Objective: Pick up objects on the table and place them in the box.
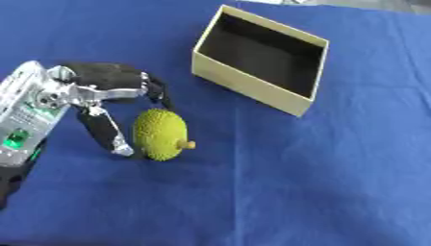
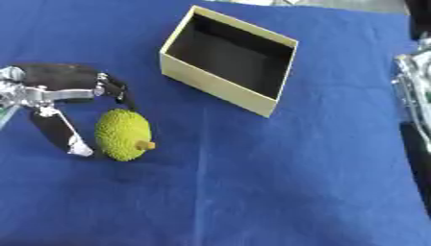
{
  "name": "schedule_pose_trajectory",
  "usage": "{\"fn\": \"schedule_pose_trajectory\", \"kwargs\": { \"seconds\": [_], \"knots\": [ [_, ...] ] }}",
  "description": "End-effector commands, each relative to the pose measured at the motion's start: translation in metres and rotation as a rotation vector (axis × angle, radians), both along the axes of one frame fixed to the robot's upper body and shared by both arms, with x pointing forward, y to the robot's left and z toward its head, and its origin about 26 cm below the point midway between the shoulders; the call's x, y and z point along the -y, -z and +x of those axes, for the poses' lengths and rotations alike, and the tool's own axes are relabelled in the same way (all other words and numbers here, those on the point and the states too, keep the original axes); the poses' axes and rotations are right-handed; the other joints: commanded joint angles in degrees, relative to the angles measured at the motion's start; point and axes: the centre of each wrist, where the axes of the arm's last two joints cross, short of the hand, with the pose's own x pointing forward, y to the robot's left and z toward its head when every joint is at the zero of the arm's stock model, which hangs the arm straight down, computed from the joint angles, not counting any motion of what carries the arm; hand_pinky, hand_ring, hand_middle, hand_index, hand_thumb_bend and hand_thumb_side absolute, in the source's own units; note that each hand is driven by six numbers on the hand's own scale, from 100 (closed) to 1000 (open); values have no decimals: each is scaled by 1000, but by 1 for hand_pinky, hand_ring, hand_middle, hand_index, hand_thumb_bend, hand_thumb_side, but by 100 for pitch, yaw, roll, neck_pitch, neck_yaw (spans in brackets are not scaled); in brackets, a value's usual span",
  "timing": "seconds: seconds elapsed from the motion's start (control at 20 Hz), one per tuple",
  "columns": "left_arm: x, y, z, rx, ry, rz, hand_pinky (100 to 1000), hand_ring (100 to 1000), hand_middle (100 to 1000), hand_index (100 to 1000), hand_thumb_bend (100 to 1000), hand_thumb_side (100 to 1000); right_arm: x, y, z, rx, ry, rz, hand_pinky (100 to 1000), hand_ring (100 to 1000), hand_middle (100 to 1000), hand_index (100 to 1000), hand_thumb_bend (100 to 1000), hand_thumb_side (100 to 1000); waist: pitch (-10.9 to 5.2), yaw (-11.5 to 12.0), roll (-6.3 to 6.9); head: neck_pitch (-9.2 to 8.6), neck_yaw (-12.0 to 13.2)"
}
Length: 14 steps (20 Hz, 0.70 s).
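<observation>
no readable text, labels or numbers

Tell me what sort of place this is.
Probably a robot test or demonstration bench, not a home: a plain blue cloth covers the table, bearing only an open yellowish cardboard box and a bumpy green toy fruit, with the left robot hand reaching around it.
</observation>
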Motion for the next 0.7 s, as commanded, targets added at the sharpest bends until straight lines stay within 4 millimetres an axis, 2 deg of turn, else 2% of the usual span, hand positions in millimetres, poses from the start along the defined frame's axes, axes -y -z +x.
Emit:
{"fn": "schedule_pose_trajectory", "kwargs": {
  "seconds": [0.05, 0.35, 0.45, 0.7],
  "knots": [
    [1, -5, -2, 29, 5, 2, 819, 740, 718, 800, 554, 160, 2, -8, -4, 31, 3, -1, 746, 661, 604, 736, 369, 664, -129, 0, 25, -24, -8],
    [3, -2, -2, 38, 9, 9, 799, 716, 690, 767, 544, 138, 2, -8, -4, 30, 3, 1, 746, 661, 604, 736, 369, 664, -129, -1, 21, -28, -6],
    [4, -1, -2, 42, 10, 11, 771, 684, 657, 737, 525, 100, 2, -8, -4, 30, 4, 3, 746, 661, 604, 736, 369, 663, -129, 0, 19, -26, -2],
    [7, 0, -2, 73, 14, -3, 690, 594, 573, 661, 468, 100, 3, -7, -4, 27, 6, 7, 746, 661, 603, 736, 370, 663, -130, -1, 16, -24, -6]
  ]
}}
